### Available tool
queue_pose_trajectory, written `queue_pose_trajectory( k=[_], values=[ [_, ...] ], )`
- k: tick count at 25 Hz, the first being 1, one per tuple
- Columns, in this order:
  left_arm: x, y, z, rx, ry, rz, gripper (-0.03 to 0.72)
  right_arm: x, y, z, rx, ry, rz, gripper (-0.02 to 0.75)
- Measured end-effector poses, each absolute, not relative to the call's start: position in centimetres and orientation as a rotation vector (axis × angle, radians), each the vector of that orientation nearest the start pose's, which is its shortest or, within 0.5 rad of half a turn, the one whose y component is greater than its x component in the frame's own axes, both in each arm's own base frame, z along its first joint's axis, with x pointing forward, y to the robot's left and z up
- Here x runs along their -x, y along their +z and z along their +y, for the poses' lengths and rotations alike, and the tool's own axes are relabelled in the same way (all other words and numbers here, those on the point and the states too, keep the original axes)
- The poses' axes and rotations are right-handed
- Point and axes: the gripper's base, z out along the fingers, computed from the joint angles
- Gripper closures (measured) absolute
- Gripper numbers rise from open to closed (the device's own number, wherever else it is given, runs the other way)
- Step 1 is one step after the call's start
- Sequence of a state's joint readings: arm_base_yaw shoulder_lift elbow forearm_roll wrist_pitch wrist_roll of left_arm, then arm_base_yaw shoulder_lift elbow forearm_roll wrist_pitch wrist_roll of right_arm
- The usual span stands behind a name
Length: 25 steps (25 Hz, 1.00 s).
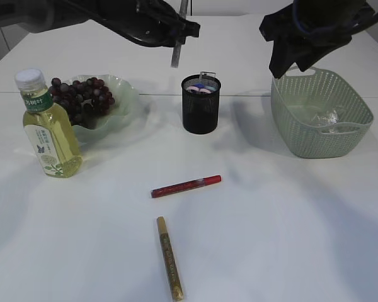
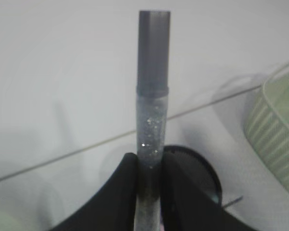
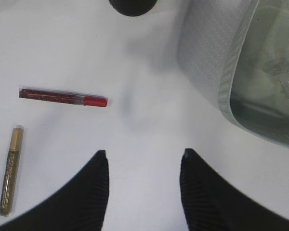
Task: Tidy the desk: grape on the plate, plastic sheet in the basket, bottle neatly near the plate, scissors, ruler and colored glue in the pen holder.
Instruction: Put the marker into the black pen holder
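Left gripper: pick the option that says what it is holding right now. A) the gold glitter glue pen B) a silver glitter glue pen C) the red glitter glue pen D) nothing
B: the left gripper is shut on a silver glitter glue pen with a grey cap, while the red glitter glue pen and the gold glitter glue pen both lie on the table.

the worktop is smooth, matt white. the silver glitter glue has a clear plastic barrel with sparkling filling and a matt grey cap. the red glue and gold glue tubes look glossy plastic. the pen holder is black mesh, the basket perforated matt green plastic, the bottle clear and shiny, the plate glossy pale green.
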<state>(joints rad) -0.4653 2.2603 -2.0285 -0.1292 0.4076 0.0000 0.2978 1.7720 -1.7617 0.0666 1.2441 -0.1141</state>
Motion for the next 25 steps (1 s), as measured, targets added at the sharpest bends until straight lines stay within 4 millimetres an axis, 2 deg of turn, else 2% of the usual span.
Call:
queue_pose_trajectory(
  k=[6, 11, 17, 25],
  values=[
    [-47.6, 26.8, -26.9, -0.392, -0.448, 1.921, 0.58, -36.0, 35.0, 11.6, 0.549, 0.144, 2.687, 0.353],
    [-47.7, 25.3, -28.8, -0.391, -0.475, 1.834, 0.58, -36.0, 35.0, 11.6, 0.55, 0.141, 2.687, 0.353],
    [-48.2, 22.8, -29.2, -0.39, -0.47, 1.839, 0.581, -36.0, 35.0, 11.6, 0.551, 0.133, 2.686, 0.353],
    [-48.3, 22.8, -29.2, -0.386, -0.471, 1.828, 0.58, -36.0, 35.0, 11.5, 0.553, 0.124, 2.686, 0.353]
  ],
)
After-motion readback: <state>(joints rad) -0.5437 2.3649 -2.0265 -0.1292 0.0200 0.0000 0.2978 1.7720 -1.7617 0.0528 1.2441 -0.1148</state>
